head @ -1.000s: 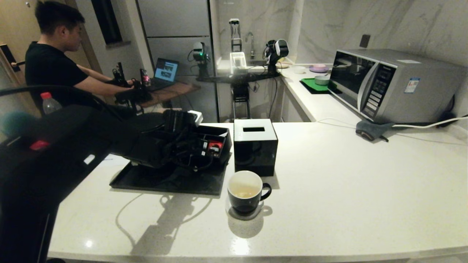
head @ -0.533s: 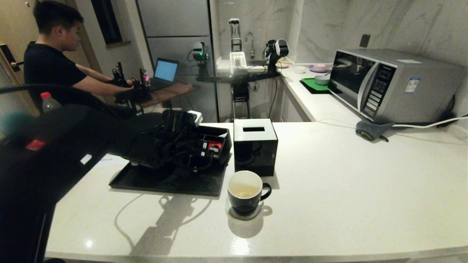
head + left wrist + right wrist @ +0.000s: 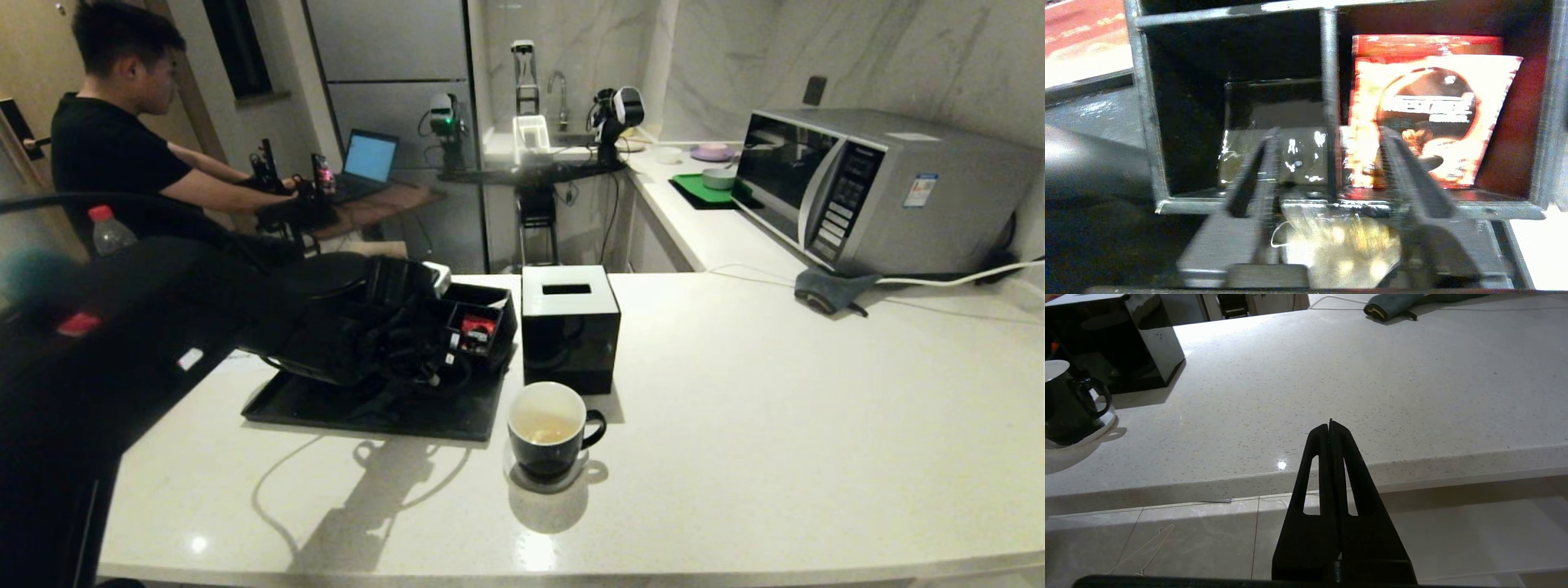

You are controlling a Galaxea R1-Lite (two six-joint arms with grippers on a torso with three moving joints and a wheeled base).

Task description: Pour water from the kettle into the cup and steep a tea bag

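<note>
My counter (image 3: 735,425), pale speckled stone. On it: black tray (image 3: 326,408) at left w/ compartment box on top, glossy black cube box (image 3: 569,327) mid, cup (image 3: 549,430) just in front, microwave (image 3: 873,192) far right, grey cloth (image 3: 824,290) beside it.

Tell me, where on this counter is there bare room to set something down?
The widest bare stretch lies between the black box and the microwave. The near edge in front of the cup and the black tray is also free. It is crowded on the left, where the left arm reaches over the tray's compartments.
</note>
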